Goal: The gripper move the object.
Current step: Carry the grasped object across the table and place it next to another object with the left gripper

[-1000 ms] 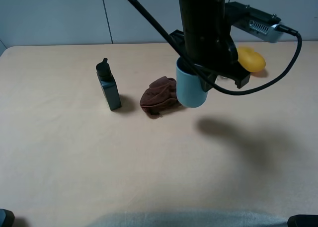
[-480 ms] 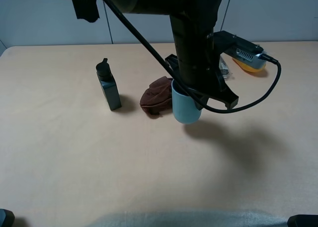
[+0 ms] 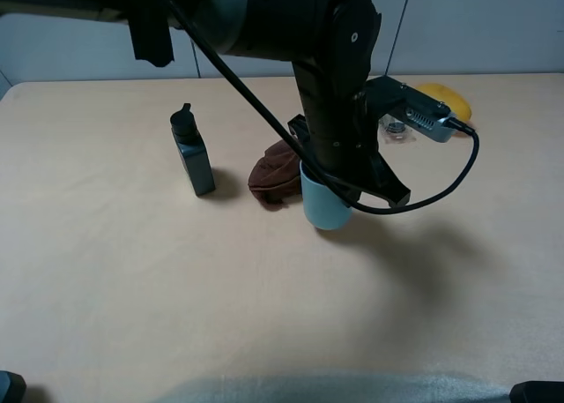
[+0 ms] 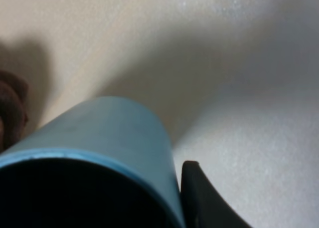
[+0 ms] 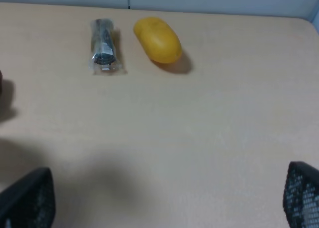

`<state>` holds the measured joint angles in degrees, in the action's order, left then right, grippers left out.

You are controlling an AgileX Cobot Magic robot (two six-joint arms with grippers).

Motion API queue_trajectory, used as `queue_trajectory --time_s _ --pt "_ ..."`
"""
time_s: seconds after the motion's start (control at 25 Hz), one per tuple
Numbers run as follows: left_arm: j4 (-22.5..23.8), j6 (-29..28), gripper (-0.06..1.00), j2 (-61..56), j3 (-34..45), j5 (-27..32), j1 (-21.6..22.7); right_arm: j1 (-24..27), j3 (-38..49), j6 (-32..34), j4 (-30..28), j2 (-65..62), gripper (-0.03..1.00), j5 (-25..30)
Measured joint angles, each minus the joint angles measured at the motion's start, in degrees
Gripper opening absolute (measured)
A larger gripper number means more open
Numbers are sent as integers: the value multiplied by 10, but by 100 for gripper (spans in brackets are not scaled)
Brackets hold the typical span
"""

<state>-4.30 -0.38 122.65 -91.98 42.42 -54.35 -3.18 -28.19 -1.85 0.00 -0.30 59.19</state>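
left gripper [image 3: 333, 181] clamping down on rim of teal cup [image 3: 324, 211], cup hanging straight under it, long axis running vertical, base touching or just off table [image 3: 132, 288] (can't tell which), sitting just right of brown cloth [image 3: 275, 171], mid scene

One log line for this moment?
left claw: shut on cup | cup: beside cloth | right claw: open, empty

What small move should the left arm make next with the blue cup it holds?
Probably ease the cup straight down the last bit, then open. The left gripper is shut on its rim, its base looks at or just above the table, and the brown cloth lies close beside it, so sideways travel could snag.
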Motion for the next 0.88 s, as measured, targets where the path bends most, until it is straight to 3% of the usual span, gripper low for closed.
queue_trajectory --time_s 0.28,0.44,0.6,0.88 --pt "-1 0 8 0 33 -40 0 0 0 0 0 0 69 0" --pt "-2 0 15 0 47 -58 0 0 0 0 0 0 69 0" --pt "-2 0 32 0 49 -59 0 0 0 0 0 0 69 0" --pt "-2 -1 70 0 49 -67 0 0 0 0 0 0 69 0"
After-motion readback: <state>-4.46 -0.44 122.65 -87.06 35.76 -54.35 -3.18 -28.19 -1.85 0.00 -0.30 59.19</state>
